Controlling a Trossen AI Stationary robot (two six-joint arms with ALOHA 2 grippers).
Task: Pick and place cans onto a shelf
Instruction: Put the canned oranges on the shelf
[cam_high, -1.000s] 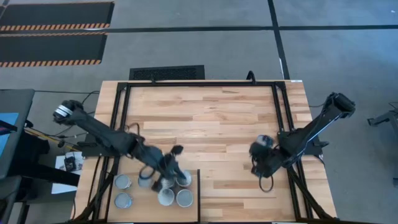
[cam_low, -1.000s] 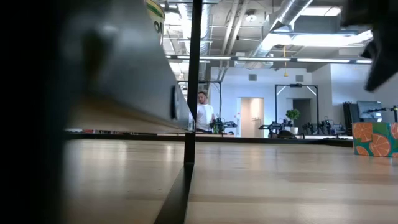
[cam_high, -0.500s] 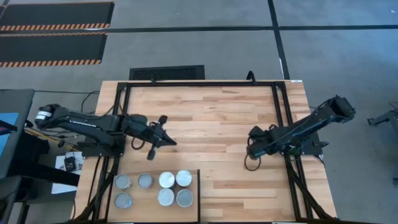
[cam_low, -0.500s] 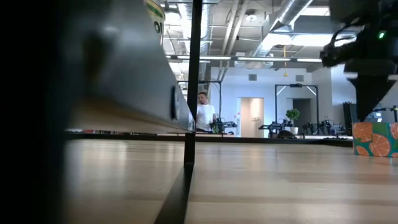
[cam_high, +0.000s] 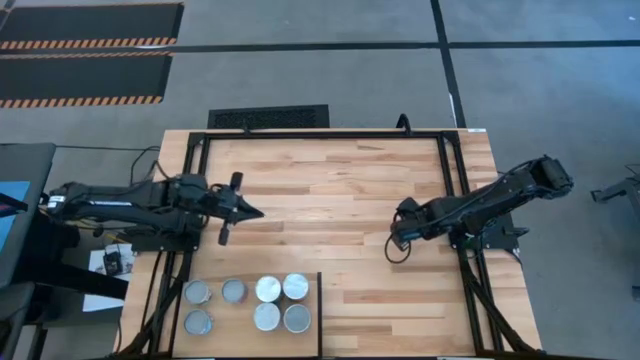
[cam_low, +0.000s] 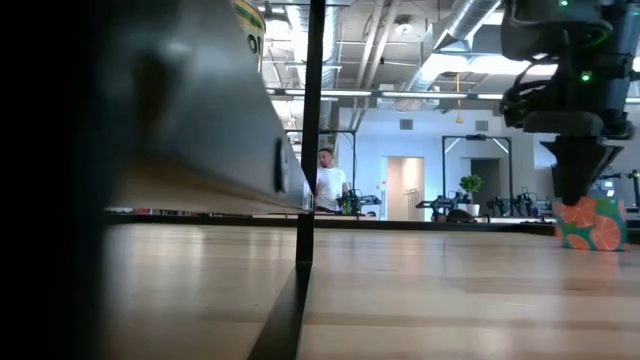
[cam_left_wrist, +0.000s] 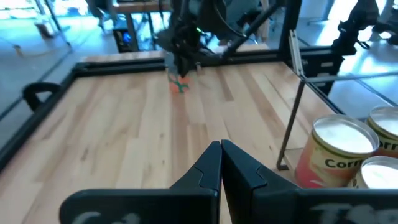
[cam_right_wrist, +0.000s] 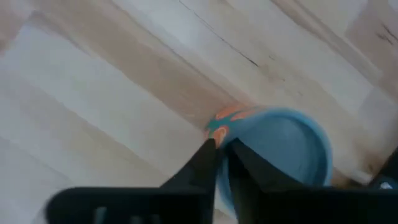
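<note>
Six cans (cam_high: 266, 302) stand grouped on the shelf (cam_high: 255, 341) as the right tool (cam_right_wrist: 221, 151), fingers slightly apart, hangs directly above another can (cam_right_wrist: 280, 152) on the worktop (cam_high: 330, 190), apparently lining up a pick, while the left tool (cam_left_wrist: 220, 154), closed and empty, waits by the left edge.

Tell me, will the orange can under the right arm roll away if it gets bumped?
Probably not while it is upright: the can stands on its flat end on the table, just below the right gripper. If it were knocked over, its round side would likely let it roll. It looks like stiff tin, so a squeeze probably won't crush it.
</note>
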